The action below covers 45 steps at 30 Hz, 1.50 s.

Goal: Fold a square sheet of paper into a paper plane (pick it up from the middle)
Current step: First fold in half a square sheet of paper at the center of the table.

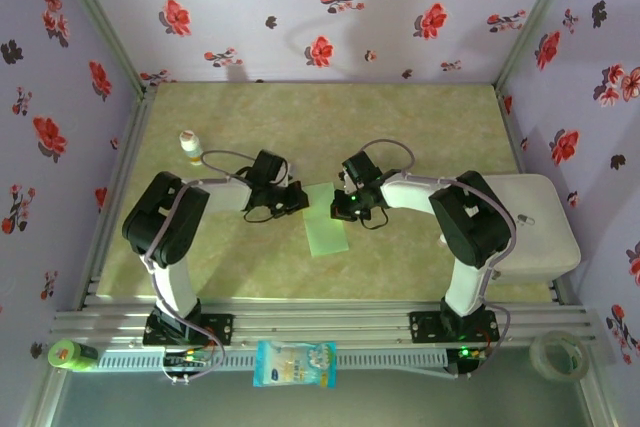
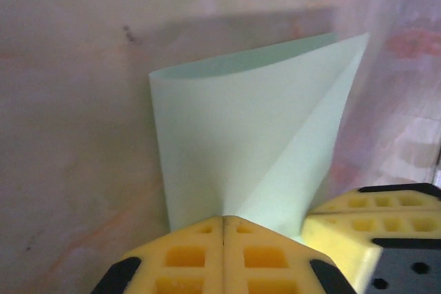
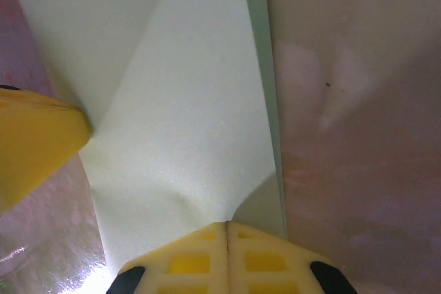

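Note:
The square sheet of paper (image 1: 327, 227) is pale mint green and lies folded over between the two arms at the table's middle. My left gripper (image 1: 300, 199) is shut on its left edge. In the left wrist view the sheet (image 2: 248, 129) fans out from the closed yellow fingertips of that gripper (image 2: 223, 218) as a curled fold. My right gripper (image 1: 342, 207) is shut on the opposite edge. In the right wrist view the paper (image 3: 186, 101) bulges up into its closed tips (image 3: 227, 224). Each wrist view catches the other gripper's yellow finger (image 2: 372, 222) (image 3: 34, 142) beside the sheet.
A small white bottle (image 1: 188, 143) stands at the back left of the table. A white box (image 1: 540, 237) sits at the right edge. On the near rail lie a green bottle (image 1: 70, 354), a white-and-blue packet (image 1: 295, 362) and a tape roll (image 1: 558, 354). Floral walls enclose the table.

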Motion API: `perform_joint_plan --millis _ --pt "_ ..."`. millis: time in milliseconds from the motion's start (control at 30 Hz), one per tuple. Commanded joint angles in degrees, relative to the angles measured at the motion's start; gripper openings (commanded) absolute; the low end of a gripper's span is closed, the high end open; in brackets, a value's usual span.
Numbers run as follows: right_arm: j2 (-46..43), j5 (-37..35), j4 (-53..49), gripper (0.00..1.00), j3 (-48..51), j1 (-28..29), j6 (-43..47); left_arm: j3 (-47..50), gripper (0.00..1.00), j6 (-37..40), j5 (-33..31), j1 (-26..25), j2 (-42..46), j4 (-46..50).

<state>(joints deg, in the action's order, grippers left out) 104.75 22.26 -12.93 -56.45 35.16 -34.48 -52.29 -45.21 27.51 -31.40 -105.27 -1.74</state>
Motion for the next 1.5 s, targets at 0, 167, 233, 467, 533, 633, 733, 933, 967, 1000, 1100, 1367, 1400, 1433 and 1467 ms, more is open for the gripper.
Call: perform_joint_plan --millis 0,167,233,467,533,633,733,933,967,1000,1100,1367,1400,1433,1467 --pt "4.8 -9.8 -9.3 0.00 4.2 -0.2 0.5 1.2 0.00 1.7 -0.8 1.1 -2.0 1.9" --pt "5.0 -10.5 -9.5 0.00 4.4 -0.1 0.6 -1.1 0.00 1.4 -0.8 1.6 -2.0 3.9" --pt "5.0 -10.6 -9.6 0.00 4.3 -0.1 0.7 -3.5 0.00 1.7 -0.5 1.6 -2.0 5.9" --pt "4.6 -10.8 -9.7 0.00 4.3 -0.1 0.9 -7.9 0.00 2.6 1.3 1.7 -1.4 8.3" --pt "4.6 -10.7 -9.6 0.00 4.3 -0.1 0.7 -8.6 0.00 2.8 1.7 1.8 -2.3 8.9" --pt "4.4 -10.7 -9.7 0.00 4.1 -0.1 0.8 -8.8 0.00 2.8 2.7 1.8 -3.8 8.9" --pt "4.2 -10.9 -9.7 0.00 4.2 -0.1 0.8 -8.4 0.00 3.1 2.4 1.9 -5.2 8.6" --pt "4.4 -10.9 -9.9 0.00 4.3 -0.2 0.8 -7.3 0.00 1.9 1.5 2.7 -7.0 7.2" --pt "4.3 -10.9 -9.9 0.00 4.4 -0.1 0.8 -7.3 0.00 1.5 1.2 2.7 -6.6 7.4" --pt "4.3 -11.0 -9.9 0.00 4.4 -0.1 0.8 -7.8 0.00 1.4 0.9 2.7 -6.3 8.2" --pt "4.4 -10.9 -9.9 0.00 4.5 -0.1 0.8 -10.2 0.00 2.6 -0.4 2.9 -5.6 11.5" --pt "4.4 -11.1 -9.7 0.00 4.8 -0.1 0.7 -11.2 0.01 1.8 3.3 3.4 -4.5 8.8" --pt "4.4 -11.1 -9.7 0.00 4.8 -0.1 0.7 -11.0 0.01 1.4 4.2 3.4 -4.0 7.8" --pt "4.4 -11.0 -9.7 0.00 4.7 -0.1 0.7 -10.8 0.01 1.3 4.9 3.4 -3.6 7.2" --pt "4.4 -11.0 -9.7 0.00 4.7 -0.1 0.7 -10.7 0.02 1.0 5.4 3.4 -3.2 6.7"
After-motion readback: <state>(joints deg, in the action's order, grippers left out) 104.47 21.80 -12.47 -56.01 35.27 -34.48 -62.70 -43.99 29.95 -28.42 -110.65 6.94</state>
